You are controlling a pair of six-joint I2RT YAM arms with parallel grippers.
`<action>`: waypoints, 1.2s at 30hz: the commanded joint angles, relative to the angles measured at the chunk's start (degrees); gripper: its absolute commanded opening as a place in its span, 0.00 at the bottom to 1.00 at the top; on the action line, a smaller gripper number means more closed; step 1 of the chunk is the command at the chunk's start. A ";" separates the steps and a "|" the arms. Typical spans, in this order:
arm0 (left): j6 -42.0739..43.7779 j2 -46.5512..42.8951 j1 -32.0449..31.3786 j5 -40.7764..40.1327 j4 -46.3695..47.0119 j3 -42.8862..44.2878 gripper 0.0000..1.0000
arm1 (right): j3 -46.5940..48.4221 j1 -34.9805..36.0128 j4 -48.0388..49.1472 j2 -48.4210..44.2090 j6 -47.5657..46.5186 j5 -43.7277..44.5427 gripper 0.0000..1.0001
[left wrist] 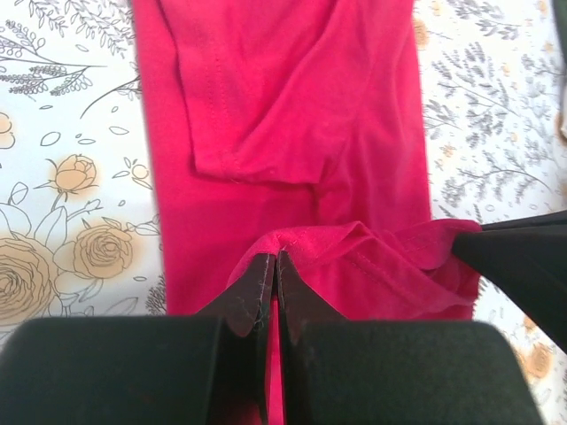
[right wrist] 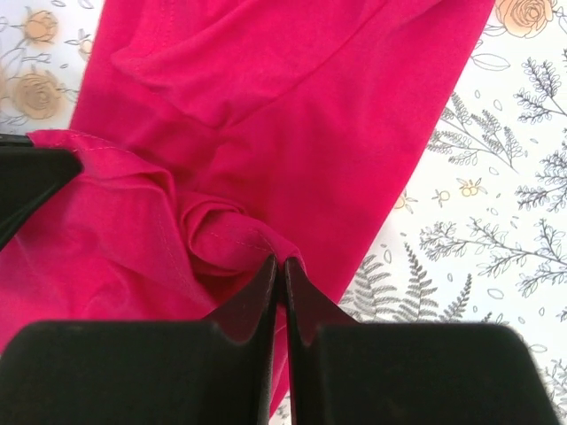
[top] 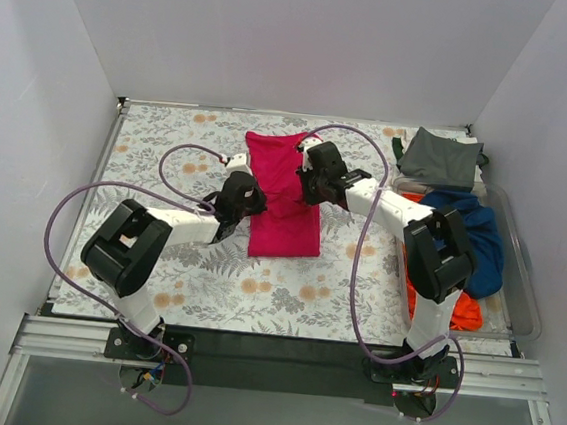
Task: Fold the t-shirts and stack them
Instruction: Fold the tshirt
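Observation:
The magenta-pink t-shirt (top: 285, 218) lies on the tablecloth as a long narrow strip, sleeves folded in. My left gripper (top: 256, 202) is at its left edge and my right gripper (top: 304, 186) at its right edge, both near the strip's middle. In the left wrist view the left gripper (left wrist: 276, 258) is shut on a lifted hem of the pink shirt (left wrist: 292, 106). In the right wrist view the right gripper (right wrist: 282, 262) is shut on a bunched hem of the same shirt (right wrist: 292, 115). The dark grey-green shirt (top: 439, 157) lies folded at the back right. The navy shirt (top: 480, 237) and orange shirt (top: 465, 310) are crumpled at the right.
The floral tablecloth (top: 168, 161) covers the table. A clear bin (top: 524, 286) at the right edge holds the navy and orange shirts. White walls close in the left, back and right. Purple cables loop over both arms.

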 commanded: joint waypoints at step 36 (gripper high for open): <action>-2.55 -6.36 -8.18 4.67 11.29 -8.11 0.51 | 2.40 -3.09 1.78 -2.54 -2.99 -6.99 0.48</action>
